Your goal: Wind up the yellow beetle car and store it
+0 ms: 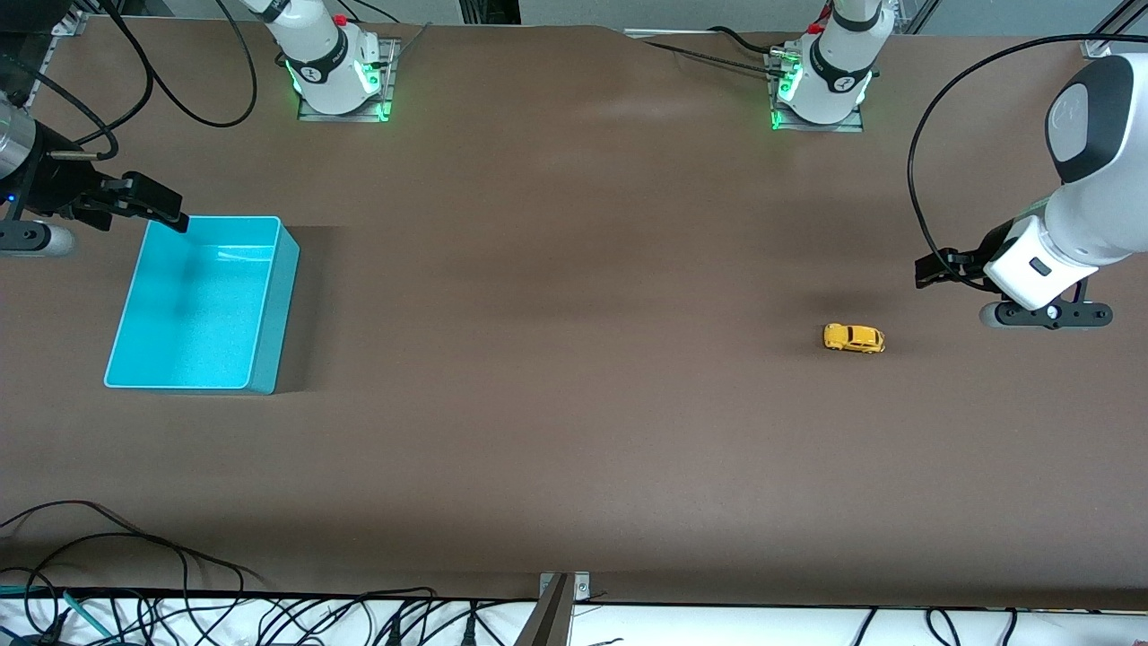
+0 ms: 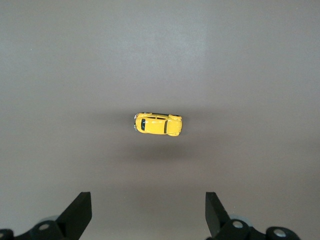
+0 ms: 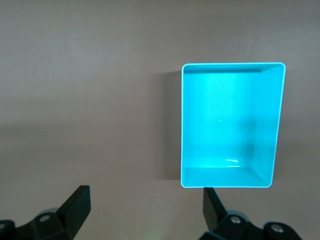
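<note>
The yellow beetle car (image 1: 854,337) sits on its wheels on the brown table toward the left arm's end. It also shows in the left wrist view (image 2: 158,124). My left gripper (image 1: 934,267) hovers above the table beside the car, toward the left arm's end, open and empty (image 2: 147,200). The turquoise bin (image 1: 280,314) stands empty toward the right arm's end and shows in the right wrist view (image 3: 232,66). My right gripper (image 1: 154,206) is up by the bin's corner farthest from the front camera, open and empty (image 3: 146,192).
The two arm bases (image 1: 341,81) (image 1: 821,85) stand along the table's edge farthest from the front camera. Loose black cables (image 1: 134,556) lie at the edge nearest the camera, with a metal bracket (image 1: 562,588) at its middle.
</note>
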You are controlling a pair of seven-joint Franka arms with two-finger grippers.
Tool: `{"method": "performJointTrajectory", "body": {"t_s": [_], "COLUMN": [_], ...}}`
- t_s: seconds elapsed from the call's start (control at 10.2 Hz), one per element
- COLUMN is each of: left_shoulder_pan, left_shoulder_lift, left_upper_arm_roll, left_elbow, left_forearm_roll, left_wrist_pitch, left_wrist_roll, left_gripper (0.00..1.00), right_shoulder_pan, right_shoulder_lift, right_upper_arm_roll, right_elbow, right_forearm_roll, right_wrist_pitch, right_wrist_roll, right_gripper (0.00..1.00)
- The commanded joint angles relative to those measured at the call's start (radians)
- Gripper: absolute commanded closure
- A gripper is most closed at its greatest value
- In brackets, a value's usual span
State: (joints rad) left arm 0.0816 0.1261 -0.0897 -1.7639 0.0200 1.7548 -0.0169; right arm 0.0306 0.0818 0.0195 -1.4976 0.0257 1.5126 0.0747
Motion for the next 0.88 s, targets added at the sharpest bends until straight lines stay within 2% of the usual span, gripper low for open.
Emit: {"method": "performJointTrajectory", "body": {"t_s": [0.0,0.78], "left_shoulder_pan": [0.007,0.009], "left_shoulder_lift": [-0.006,-0.006], "left_upper_arm_roll": [-0.002,-0.002], "left_elbow": [0.011,0.012], "left_forearm_roll": [-0.031,-0.031], "left_wrist_pitch": [-0.021,-0.04], "left_wrist_roll": [0.009,0.009], "left_gripper": [0.0,0.0], "right_shoulder_pan": [-0.003,-0.003], "right_shoulder_lift": [0.01,0.009], "right_upper_arm_roll": [0.002,0.002], "right_elbow": [0.023,0.023], "right_forearm_roll": [-0.009,-0.01], "right_wrist_pitch": [0.012,0.009], "right_wrist_roll": [-0.009,-0.038], "right_gripper": [0.0,0.0]}}
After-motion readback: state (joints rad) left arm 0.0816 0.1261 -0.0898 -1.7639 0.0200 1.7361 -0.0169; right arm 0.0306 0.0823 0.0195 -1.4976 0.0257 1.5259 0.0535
